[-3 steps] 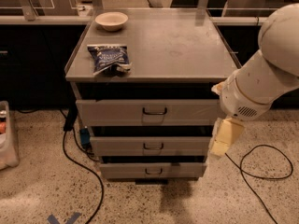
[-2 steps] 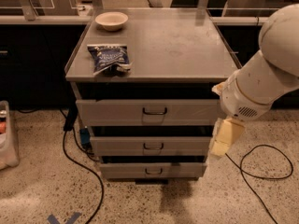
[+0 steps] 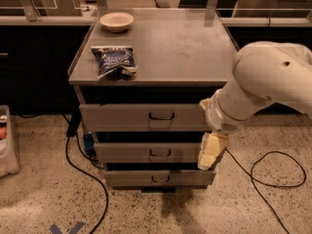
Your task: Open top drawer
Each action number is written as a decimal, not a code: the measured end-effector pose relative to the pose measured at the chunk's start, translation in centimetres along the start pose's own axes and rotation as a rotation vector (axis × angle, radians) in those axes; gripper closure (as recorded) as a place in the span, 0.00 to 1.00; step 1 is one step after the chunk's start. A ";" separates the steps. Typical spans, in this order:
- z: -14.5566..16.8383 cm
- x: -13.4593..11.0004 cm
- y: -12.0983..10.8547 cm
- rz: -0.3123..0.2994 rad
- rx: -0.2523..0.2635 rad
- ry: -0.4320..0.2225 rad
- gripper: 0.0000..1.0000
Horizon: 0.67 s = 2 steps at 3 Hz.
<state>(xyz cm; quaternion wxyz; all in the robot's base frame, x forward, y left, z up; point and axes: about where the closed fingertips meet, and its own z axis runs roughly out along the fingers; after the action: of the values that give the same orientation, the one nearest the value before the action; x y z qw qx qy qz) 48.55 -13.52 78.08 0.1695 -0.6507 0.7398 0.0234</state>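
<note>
- as the top drawer (image 3: 122, 117) sits directly beneath the cabinet top (image 3: 185, 43) with its flat front showing no clear pull-out, i judge the opening not yet begun.
- the handle (image 3: 161, 116), a small dark wire loop, lies at the centre of the top drawer's front; nothing touches it.
- the gripper (image 3: 211, 152) hangs below the top drawer's right end, pointing down beside the right end of the middle drawer (image 3: 126, 152), well apart from the handle.
- whether the gripper is released or clenched cannot be told; nothing is seen held in it.
- the white arm (image 3: 258, 89) enters from the right of the top drawer, and its wrist covers that drawer's right end. i judge this an approach, not a pull, since the gripper sits lower than the handle and off to one side.
- next move, in my judgement: raise the gripper, shift it left to the handle, then draw straight outward.
- above the top drawer, a snack bag (image 3: 114, 61) lies near the front left edge and a bowl (image 3: 116, 21) at the back left; both rest on the fixed top, so a pull should leave them undisturbed.
- risk noted: the middle drawer and bottom drawer (image 3: 131, 178) below the top drawer carry like handles, and the gripper is nearest the middle one.
</note>
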 end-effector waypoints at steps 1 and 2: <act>2.5 -0.8 -1.3 -0.027 0.042 -0.016 0.00; 3.7 -0.9 -2.7 -0.023 0.115 -0.041 0.00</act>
<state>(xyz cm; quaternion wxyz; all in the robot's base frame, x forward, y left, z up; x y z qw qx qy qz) 52.08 -12.11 75.33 0.2220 -0.6478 0.7287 -0.0077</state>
